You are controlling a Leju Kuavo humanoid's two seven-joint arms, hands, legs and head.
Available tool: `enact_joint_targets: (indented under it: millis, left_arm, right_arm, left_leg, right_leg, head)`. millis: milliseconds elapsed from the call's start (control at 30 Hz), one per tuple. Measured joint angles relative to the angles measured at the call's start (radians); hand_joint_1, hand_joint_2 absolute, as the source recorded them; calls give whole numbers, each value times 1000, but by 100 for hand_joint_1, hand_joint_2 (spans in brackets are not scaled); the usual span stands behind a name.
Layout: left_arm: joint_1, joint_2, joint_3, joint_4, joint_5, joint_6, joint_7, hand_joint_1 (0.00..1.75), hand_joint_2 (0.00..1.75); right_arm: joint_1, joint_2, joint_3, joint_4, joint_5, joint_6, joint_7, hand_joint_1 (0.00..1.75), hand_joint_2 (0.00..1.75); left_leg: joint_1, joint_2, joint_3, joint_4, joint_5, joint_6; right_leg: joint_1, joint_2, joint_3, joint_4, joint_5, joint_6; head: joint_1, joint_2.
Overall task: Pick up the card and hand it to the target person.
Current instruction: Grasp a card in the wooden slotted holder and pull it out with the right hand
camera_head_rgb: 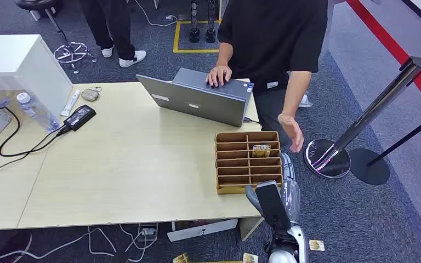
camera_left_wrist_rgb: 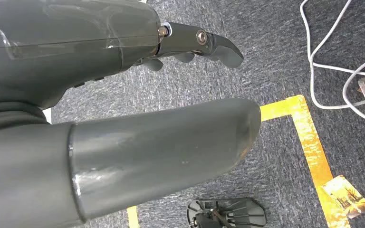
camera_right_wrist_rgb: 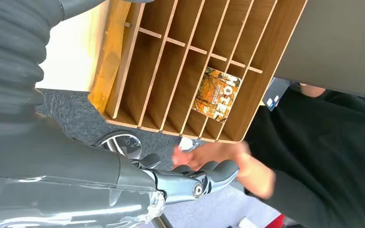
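the card (camera_head_rgb: 261, 150) stands in a right-column slot of the wooden organizer (camera_head_rgb: 234, 176) on the table (camera_head_rgb: 131, 164). right hand (camera_head_rgb: 270, 204) sits just beside the organizer's near corner, grasping nothing, fingers apart. left hand (camera_left_wrist_rgb: 190, 45) hangs above carpet, released. the person's hand (camera_head_rgb: 291, 130) hovers beside the organizer.

Pale wooden table (camera_head_rgb: 131, 164) on grey carpet (camera_head_rgb: 394, 219), possibly office flooring.

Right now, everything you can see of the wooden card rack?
The wooden card rack is a light-brown, plywood-looking tray lying flat at the table's near right corner, by the laptop. Thin dividers split it into two columns of narrow slots. One orange printed card sits in a right-column slot; the other slots look empty.
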Motion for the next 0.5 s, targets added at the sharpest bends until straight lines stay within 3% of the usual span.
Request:
enact_joint_targets:
  millis: [500]
  left_arm:
    - [0,0,0,0,2,0,-4,0,0]
  right_arm:
    - [-4,-2,0,0,1,0,5,0,175]
  left_leg:
    - [0,0,0,0,0,0]
  right_leg:
    - [0,0,0,0,0,0]
  head:
    - [0,0]
